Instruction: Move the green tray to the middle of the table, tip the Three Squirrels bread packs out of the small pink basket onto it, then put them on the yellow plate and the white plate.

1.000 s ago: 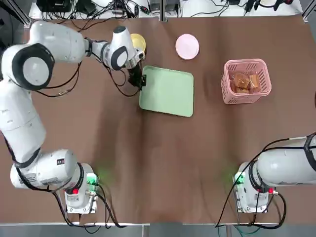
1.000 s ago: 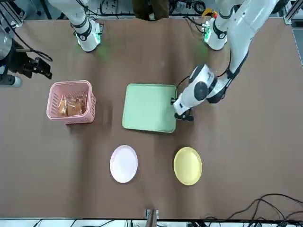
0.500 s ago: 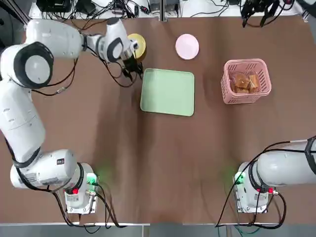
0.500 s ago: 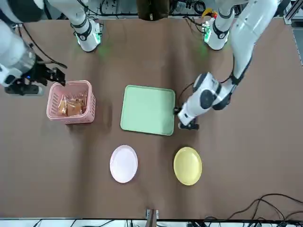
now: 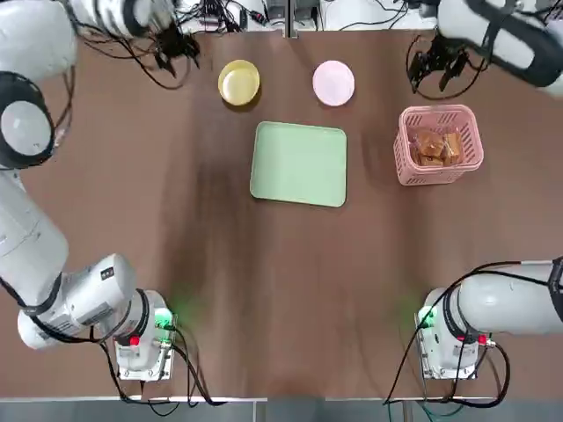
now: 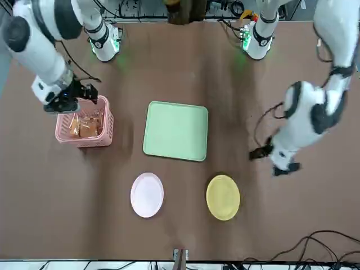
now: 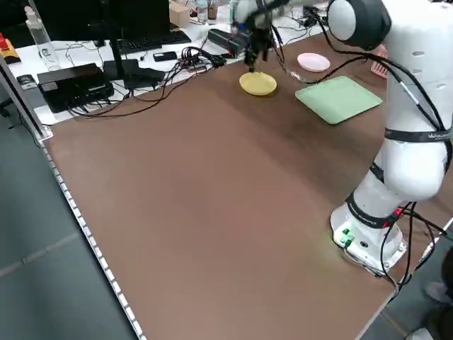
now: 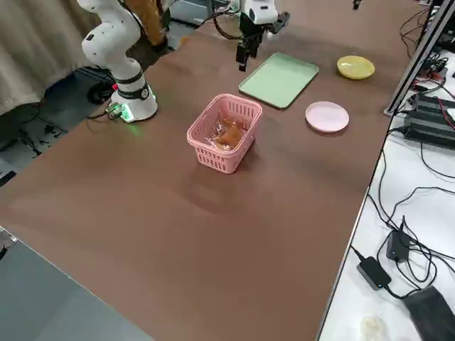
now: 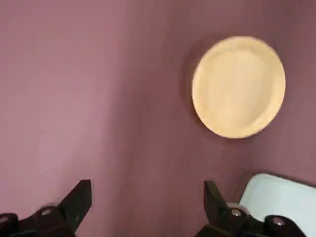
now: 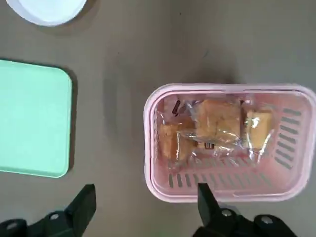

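Bread packs (image 5: 437, 146) sit in the small pink basket (image 5: 439, 144) on my bench (image 5: 264, 281), right gripper (image 5: 437, 65) just beside it, jaws released. Green tray (image 5: 299, 163) lies mid-bench, empty. Left gripper (image 5: 176, 46), jaws released, hovers near the yellow plate (image 5: 239, 82).

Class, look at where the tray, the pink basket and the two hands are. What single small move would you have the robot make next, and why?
Probably lower the open right hand onto the rim of the small pink basket. The green tray already lies mid-table, the Three Squirrels bread packs are inside the basket, and the open left hand is off near the yellow plate.
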### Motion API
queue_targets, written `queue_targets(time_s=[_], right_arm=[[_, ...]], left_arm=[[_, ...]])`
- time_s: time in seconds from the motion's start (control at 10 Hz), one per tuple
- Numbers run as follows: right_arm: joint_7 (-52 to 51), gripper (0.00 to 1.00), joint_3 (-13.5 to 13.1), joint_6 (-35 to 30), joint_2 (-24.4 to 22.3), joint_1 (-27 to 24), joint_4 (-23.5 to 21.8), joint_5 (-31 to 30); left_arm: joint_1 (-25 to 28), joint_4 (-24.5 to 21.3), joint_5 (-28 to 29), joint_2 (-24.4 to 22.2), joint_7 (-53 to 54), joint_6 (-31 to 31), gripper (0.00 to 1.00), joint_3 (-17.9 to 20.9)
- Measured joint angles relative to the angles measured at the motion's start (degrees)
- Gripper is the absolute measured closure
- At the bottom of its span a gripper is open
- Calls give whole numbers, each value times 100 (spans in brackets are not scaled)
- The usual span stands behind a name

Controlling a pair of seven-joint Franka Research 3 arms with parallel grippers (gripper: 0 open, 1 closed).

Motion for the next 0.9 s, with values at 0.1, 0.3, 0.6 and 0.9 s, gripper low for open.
queue_targets(time_s=[0.1,0.3,0.6,0.9], right_arm=[[4,9,2,426,-2,126,-382,0],[9,11,2,1185,-2,236,-997,1],[10,11,3,1777,51,309,-1543,1],[10,11,-9,1969,347,309,-1584,2]], left_arm=[[156,320,1,-102,302,-431,0,2],[556,1073,3,-159,1275,-1279,0,12],[714,1378,2,-159,1627,-1477,0,-16],[672,1510,2,-412,1627,-1897,0,-24]])
